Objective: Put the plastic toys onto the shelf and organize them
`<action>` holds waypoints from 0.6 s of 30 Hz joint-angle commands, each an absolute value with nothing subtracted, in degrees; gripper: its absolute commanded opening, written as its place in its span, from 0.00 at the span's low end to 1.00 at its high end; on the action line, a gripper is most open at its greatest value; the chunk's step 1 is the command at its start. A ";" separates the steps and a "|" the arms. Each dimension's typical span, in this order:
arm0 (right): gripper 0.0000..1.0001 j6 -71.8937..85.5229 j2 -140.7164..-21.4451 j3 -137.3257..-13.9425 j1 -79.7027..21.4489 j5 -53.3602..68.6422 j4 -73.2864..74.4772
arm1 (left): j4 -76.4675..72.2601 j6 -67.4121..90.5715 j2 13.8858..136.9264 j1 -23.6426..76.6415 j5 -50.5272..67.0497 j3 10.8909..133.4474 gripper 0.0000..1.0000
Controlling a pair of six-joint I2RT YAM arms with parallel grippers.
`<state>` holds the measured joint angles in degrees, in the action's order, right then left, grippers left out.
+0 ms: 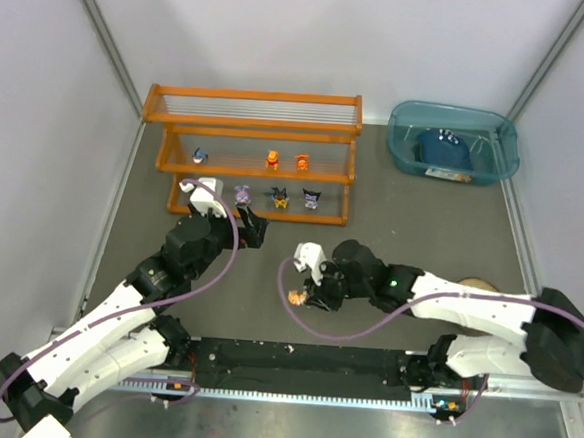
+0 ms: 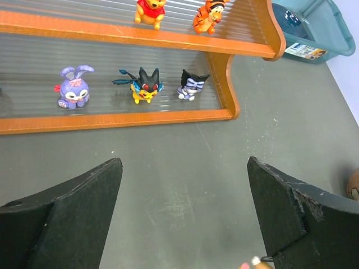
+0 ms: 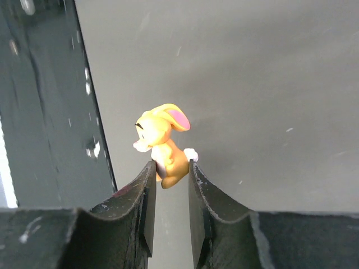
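Right gripper (image 3: pixel 171 168) around orange rabbit toy (image 3: pixel 161 140)

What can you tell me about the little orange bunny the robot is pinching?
The orange bunny is a glossy plastic figurine with long ears, pink inside, a pale muzzle, a dark eyebrow and a white tail. It faces left in the right wrist view. The right gripper pinches its lower body between both fingers; its head sticks out beyond them.

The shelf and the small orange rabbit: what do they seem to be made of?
The shelf: orange frame, probably varnished wood or plastic, smooth with a slight gloss; thin silvery rods, likely metal. The rabbit: seemingly moulded plastic, smooth, softly shiny, with painted pink ear.
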<state>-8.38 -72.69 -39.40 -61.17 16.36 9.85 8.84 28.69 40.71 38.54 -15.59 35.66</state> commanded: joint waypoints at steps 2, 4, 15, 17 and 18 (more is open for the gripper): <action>0.00 7.80 -62.32 -38.41 -61.88 4.58 -3.25 | 6.07 29.88 40.43 38.41 -14.60 38.32 0.99; 0.00 9.57 -59.69 -39.81 -61.88 0.20 -2.81 | 5.80 31.02 40.43 38.41 -14.15 39.37 0.99; 0.00 7.12 -59.76 -46.14 -61.96 -15.02 -4.92 | 6.85 45.18 49.65 40.86 -3.33 47.46 0.99; 0.00 7.29 -59.33 -46.23 -61.88 -16.78 -6.14 | 7.73 45.18 50.44 41.92 -4.48 48.43 0.99; 0.00 7.38 -58.89 -46.14 -61.88 -17.31 -6.59 | 8.26 45.52 50.62 42.79 -5.00 49.04 0.99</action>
<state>7.14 -59.55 -42.96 -61.34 -11.77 -2.22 8.71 42.41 49.98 40.56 -5.74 45.34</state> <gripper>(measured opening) 0.247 0.987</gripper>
